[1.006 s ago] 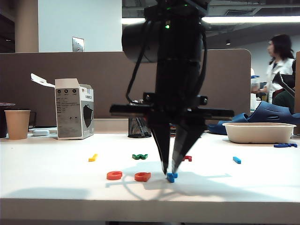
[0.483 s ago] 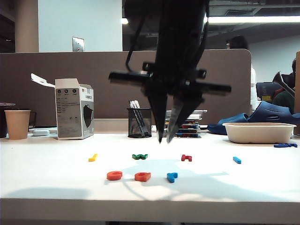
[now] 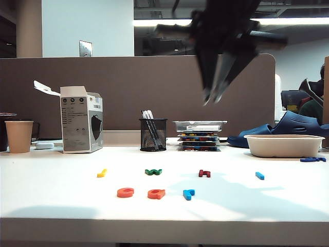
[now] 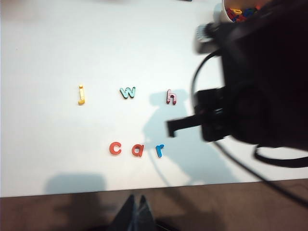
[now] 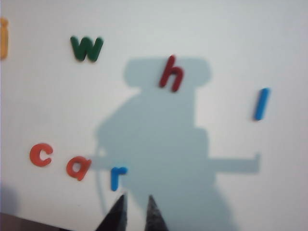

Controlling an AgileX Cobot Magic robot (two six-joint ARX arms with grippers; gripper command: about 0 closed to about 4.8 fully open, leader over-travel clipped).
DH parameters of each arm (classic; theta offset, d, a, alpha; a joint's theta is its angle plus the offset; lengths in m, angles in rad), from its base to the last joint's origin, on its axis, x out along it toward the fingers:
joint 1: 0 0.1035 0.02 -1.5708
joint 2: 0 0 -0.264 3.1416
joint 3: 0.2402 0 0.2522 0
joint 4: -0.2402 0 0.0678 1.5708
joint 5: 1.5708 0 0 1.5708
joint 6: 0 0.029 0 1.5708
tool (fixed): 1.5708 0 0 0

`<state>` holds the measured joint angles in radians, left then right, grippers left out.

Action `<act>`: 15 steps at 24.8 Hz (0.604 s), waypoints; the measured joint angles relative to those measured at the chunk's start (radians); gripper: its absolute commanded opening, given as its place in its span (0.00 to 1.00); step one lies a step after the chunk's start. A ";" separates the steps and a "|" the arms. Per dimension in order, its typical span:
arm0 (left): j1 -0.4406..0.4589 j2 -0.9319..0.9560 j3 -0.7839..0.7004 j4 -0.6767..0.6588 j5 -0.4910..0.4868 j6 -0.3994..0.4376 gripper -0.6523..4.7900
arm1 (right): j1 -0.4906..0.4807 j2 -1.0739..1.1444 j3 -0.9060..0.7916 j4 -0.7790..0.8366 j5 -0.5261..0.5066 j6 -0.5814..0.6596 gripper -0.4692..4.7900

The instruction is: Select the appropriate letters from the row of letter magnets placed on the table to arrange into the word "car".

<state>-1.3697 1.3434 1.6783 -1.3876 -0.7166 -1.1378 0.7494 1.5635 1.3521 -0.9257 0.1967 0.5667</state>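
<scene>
Both grippers' tapered dark jaws empty.

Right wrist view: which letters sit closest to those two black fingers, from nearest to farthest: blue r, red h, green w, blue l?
From the right gripper:
1. Blue r, just ahead, ending the word.
2. Red h, back row.
3. Blue l and green w, on opposite sides: too close to call.

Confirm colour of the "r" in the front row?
Light blue "r", clearest in the right wrist view.
</scene>
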 measured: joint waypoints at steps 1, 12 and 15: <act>0.000 0.000 0.000 -0.001 0.000 0.000 0.11 | -0.004 -0.024 0.000 -0.005 0.014 -0.010 0.19; 0.000 0.000 0.000 0.000 0.000 0.000 0.11 | -0.072 -0.325 0.001 -0.016 0.203 -0.143 0.08; 0.000 0.000 0.000 0.000 0.000 0.000 0.11 | -0.099 -0.400 0.001 -0.016 0.237 -0.196 0.08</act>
<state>-1.3697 1.3434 1.6783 -1.3880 -0.7166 -1.1378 0.6502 1.1637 1.3529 -0.9413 0.4339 0.3710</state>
